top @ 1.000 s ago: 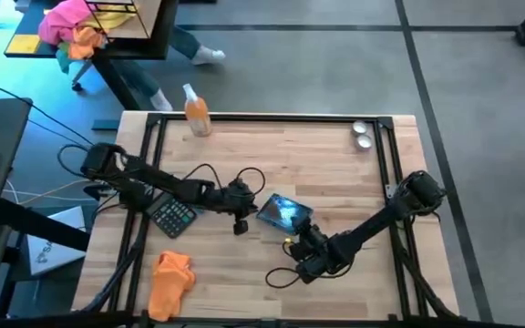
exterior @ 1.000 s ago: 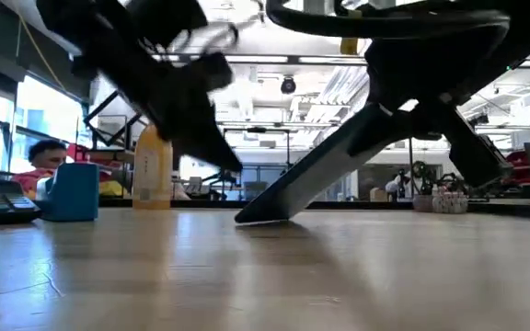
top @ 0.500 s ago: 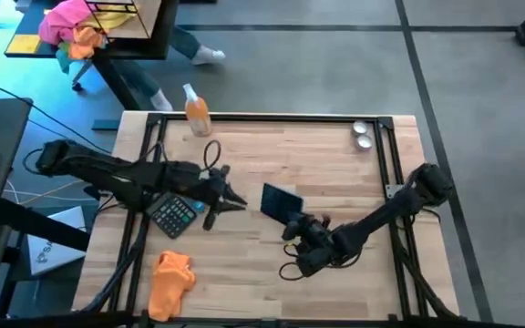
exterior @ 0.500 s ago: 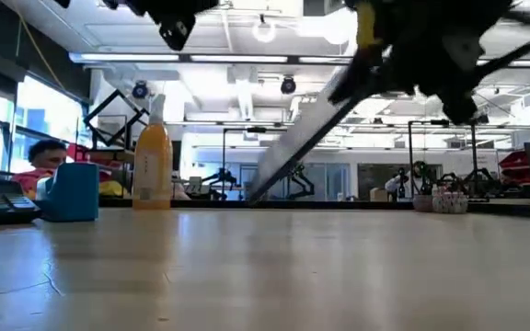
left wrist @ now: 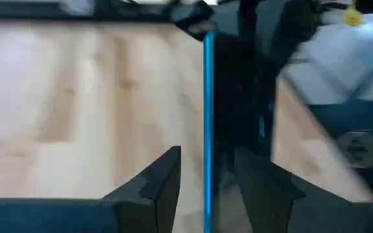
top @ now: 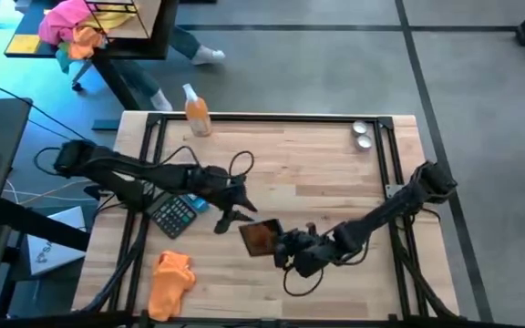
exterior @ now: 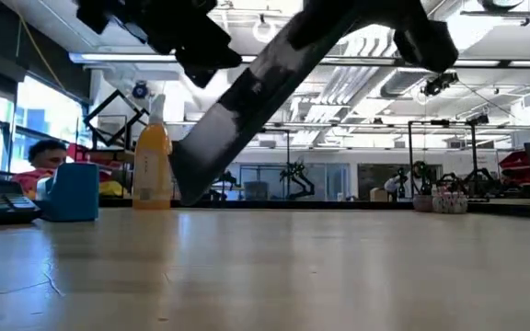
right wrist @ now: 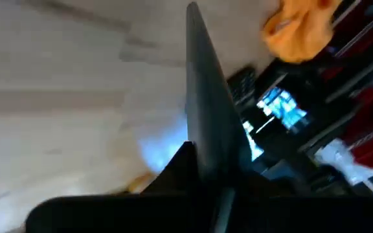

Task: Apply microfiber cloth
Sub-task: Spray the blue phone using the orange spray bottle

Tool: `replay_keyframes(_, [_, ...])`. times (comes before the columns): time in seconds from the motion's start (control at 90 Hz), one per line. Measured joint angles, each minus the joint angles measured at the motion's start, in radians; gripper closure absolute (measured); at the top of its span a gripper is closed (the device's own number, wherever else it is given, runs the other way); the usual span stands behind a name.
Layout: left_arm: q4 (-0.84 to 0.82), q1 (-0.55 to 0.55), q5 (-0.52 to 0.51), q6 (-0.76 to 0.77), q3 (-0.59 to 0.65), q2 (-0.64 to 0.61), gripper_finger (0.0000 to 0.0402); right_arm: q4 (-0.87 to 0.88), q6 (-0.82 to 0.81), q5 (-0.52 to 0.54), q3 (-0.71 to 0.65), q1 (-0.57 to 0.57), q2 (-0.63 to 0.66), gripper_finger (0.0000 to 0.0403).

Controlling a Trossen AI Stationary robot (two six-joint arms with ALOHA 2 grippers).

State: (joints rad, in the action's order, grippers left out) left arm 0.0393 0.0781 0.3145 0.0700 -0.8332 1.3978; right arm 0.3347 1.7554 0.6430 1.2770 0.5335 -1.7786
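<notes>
The pale wooden table [top: 317, 164] fills the middle of the high view, framed by black rails; the microfiber cloth [top: 169, 281] lies crumpled at its lower left corner, well apart from both grippers; just above it sits a calculator [top: 173, 217], and at the upper left edge of the table stands a spray bottle [top: 195, 111] of orange liquid; two small round tins [top: 363, 135] rest near the upper right corner; the right gripper [top: 281, 246], lower centre, is clamped on a dark tablet [top: 259, 237] held tilted above the wood; the left gripper [top: 227, 220] hovers just beside the tablet, its fingers [left wrist: 164, 188] parted; beyond the table a grey floor, and a pink-and-orange bundle [top: 69, 25] at upper left.
</notes>
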Motion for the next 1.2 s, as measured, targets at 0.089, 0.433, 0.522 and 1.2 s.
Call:
replay_keyframes(0.089, [0.002,0.009,0.001,0.019,-0.001,0.025,0.0273,-0.012,0.022,-0.019,0.007,-0.006,0.0,0.0402])
replay_keyframes(0.433, [0.044,0.009,0.076,0.147,-0.001,0.137,0.0273,-0.06,0.045,-0.057,0.019,-0.032,0.0,0.0402])
replay_keyframes(0.522, [0.064,0.016,0.085,0.153,-0.001,0.16,0.0273,-0.052,0.023,-0.08,0.019,-0.037,-0.001,0.0402])
replay_keyframes(1.2, [0.157,0.014,0.165,0.029,0.0,0.16,0.0381,-0.081,-0.009,-0.047,0.019,-0.049,0.005,0.0315])
